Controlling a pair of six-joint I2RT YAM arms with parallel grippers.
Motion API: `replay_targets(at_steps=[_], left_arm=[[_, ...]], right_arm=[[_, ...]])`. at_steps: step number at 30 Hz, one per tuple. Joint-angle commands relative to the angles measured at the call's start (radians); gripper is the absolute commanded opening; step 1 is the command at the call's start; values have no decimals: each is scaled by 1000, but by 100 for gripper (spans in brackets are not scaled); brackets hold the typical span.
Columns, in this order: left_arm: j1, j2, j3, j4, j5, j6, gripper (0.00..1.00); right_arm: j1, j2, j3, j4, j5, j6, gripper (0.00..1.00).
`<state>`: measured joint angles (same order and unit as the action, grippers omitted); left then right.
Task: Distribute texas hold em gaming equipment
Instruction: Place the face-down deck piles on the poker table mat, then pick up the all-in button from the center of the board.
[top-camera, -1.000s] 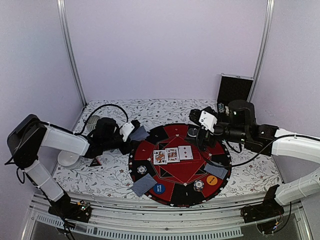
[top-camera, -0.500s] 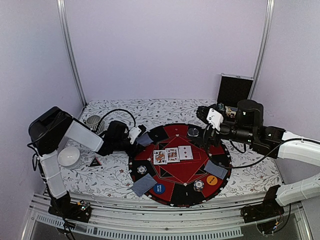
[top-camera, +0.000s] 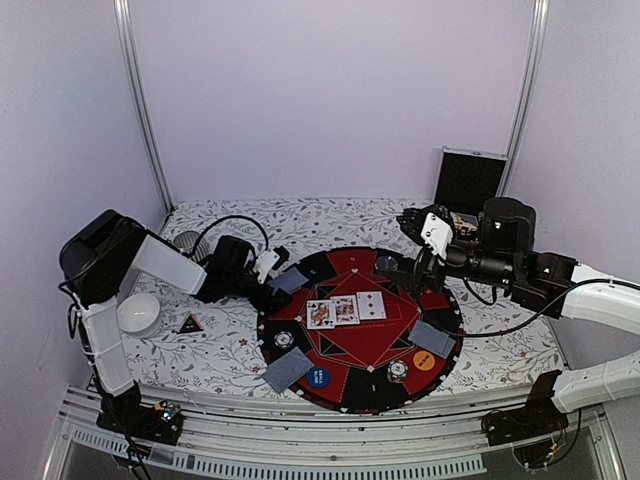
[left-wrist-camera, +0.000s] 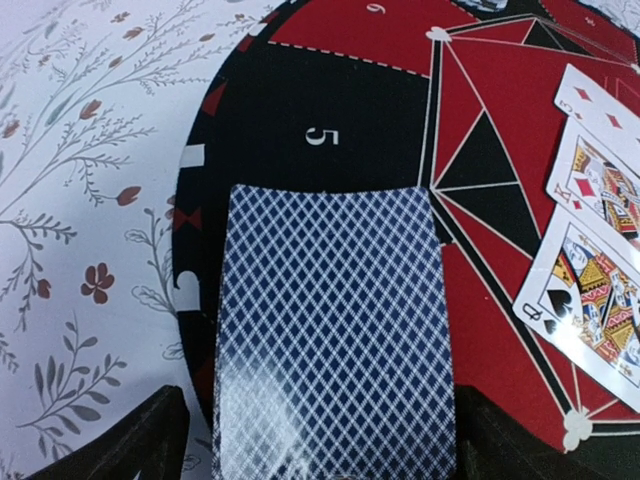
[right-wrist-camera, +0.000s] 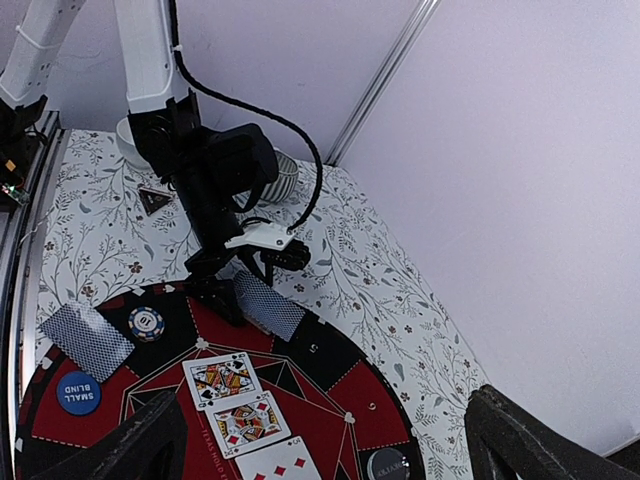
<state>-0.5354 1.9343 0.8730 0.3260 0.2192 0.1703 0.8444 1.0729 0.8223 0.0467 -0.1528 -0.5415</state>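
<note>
A blue-backed playing card (left-wrist-camera: 335, 330) lies face down on the black "5" segment of the round red-and-black mat (top-camera: 360, 345). My left gripper (left-wrist-camera: 320, 445) is open; its fingers stand on either side of the card's near end, with a gap on the left. From above, the card (top-camera: 289, 279) sits at the mat's left edge by the left gripper (top-camera: 277, 288). Three face-up cards (top-camera: 345, 309) line the centre. My right gripper (top-camera: 410, 240) hovers open and empty above the mat's far right. Its wrist view shows the same card (right-wrist-camera: 268, 305).
Face-down cards (top-camera: 287, 369) (top-camera: 431, 339), striped chips (top-camera: 285, 340) (top-camera: 398, 371), a blue disc (top-camera: 318, 377), an orange disc (top-camera: 424, 361) and a dark button (top-camera: 386, 264) lie on the mat. A ribbed cup (top-camera: 186, 242), white bowl (top-camera: 138, 313) and black case (top-camera: 468, 178) stand off it.
My left arm brought the card onto the mat's left edge, lowered it, and its jaws opened. My right arm drew back slightly to the right.
</note>
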Motion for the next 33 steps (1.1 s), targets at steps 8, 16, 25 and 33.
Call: replay_targets(at_steps=[8,16,25,33], left_arm=[[3,-219,-96,-45,11,-67,98],[3,-463,1,-524,-387,-471,98],[2,-430,23,-1030,-557,-800,98],[55,-364,6,-1064,-571,-856,98]], right_arm=[[-1,-36,-12,19,-48,15,99],[-2,-51,-14,21,-79,41,99],[-2,-57,-25,33,-111,41,99],[-1,-64,-31,25,-129,44,99]])
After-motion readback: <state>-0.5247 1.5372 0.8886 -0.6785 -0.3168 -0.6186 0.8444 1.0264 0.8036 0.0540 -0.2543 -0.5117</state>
